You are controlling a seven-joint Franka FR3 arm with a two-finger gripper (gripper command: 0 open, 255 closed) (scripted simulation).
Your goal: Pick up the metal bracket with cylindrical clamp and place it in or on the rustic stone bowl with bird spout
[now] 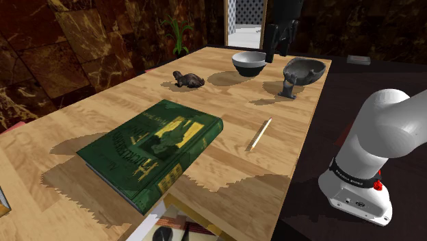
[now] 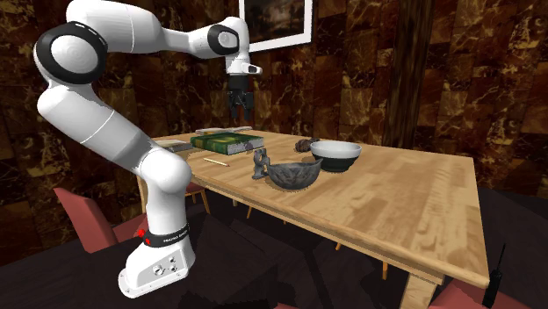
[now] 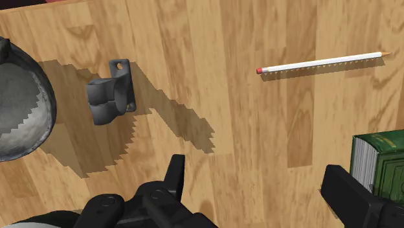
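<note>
Pincer [image 3: 254, 170] gapes above the table [image 3: 213, 58] — bracket [image 3: 111, 92] untouched beside stone bowl [image 3: 26, 110].

The arm [image 2: 92, 118] is made of fat, glossy white links with dark grey caps at the joints. A black band [image 2: 165, 237] with pale lettering and a red tab rings its flared white foot [image 2: 156, 268]. The blocky pincer [image 2: 239, 111] is wholly black.

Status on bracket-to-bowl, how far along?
Done: nothing yet. The bracket lies on the table beside the bowl, ungrasped.
In hand: the gripper hangs open and empty above the table, with the bracket off to one side of its fingers.
Left: line up over the bracket, descend, grasp, lift, then set it in the bowl.
</note>
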